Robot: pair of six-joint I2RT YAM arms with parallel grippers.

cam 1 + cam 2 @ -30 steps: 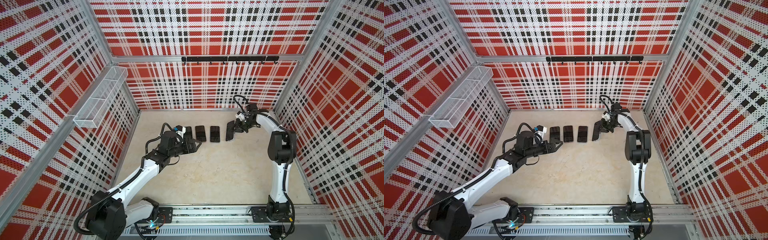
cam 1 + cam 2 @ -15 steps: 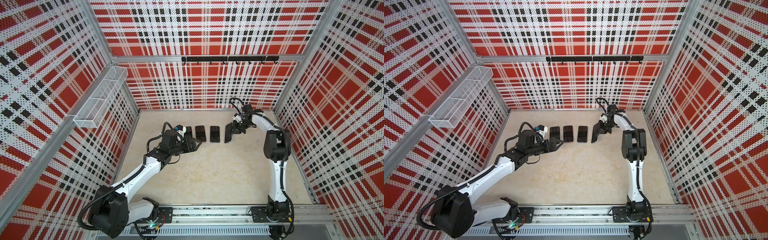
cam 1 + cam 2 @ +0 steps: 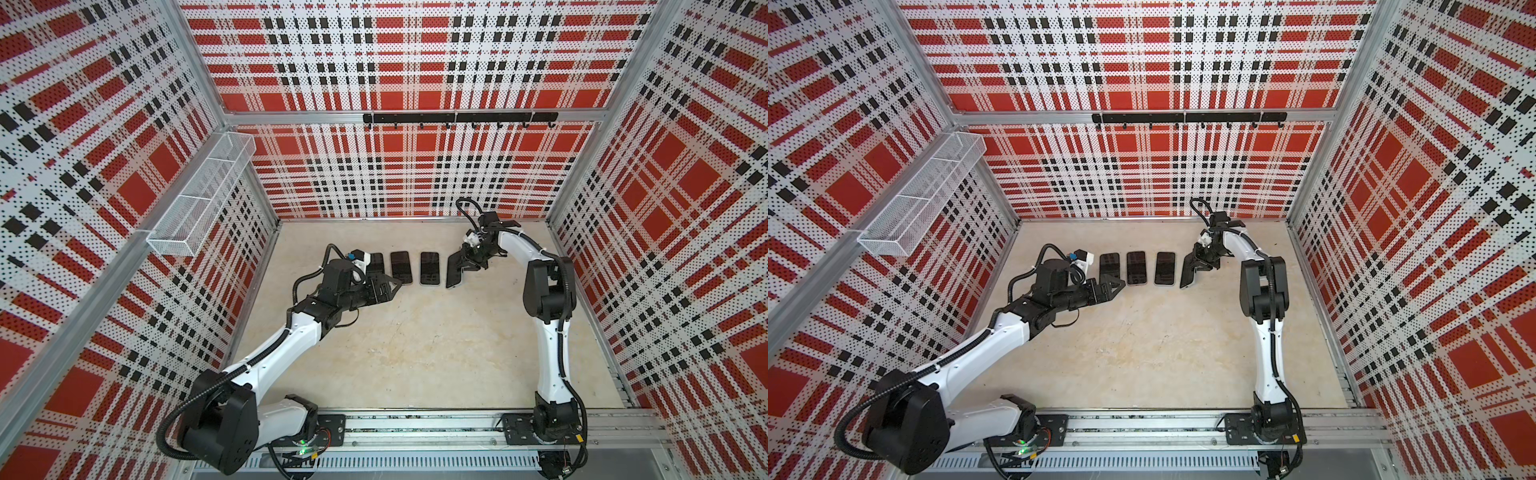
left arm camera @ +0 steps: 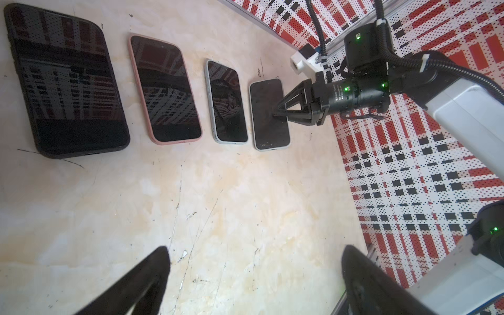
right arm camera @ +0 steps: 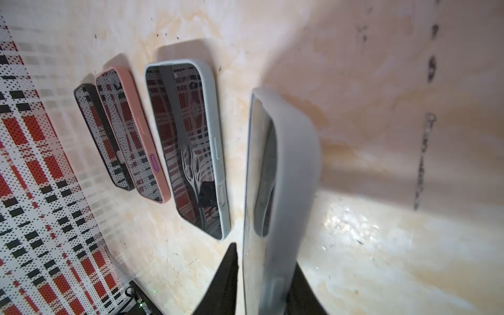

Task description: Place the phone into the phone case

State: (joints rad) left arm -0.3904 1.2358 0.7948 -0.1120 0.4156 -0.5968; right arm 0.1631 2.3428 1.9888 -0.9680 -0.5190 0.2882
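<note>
The phone (image 5: 255, 163), its dark glass set in a grey phone case (image 5: 294, 163), stands tilted on its long edge at the right end of a row of phones (image 3: 453, 276) (image 3: 1185, 279). My right gripper (image 5: 266, 259) straddles it. One finger is against the case back, and a thin gap shows between the other finger and the glass, so the jaws are open. The phone looks blurred. In the left wrist view the same phone (image 4: 270, 114) shows with the right gripper (image 4: 275, 114) at its face. My left gripper (image 3: 392, 286) (image 4: 255, 253) hangs open and empty by the row's left end.
Three cased phones lie flat beside it: black (image 4: 68, 81), pink (image 4: 163, 90) and pale grey (image 4: 227, 103). In a top view the left wrist partly hides the black one (image 3: 377, 264). A wire basket (image 3: 199, 195) hangs on the left wall, and a hook rail (image 3: 457, 118) on the back wall.
The right gripper has carried the phone a little left and nearer, towards the row, and its jaws have parted from the phone. The left arm has barely moved.
</note>
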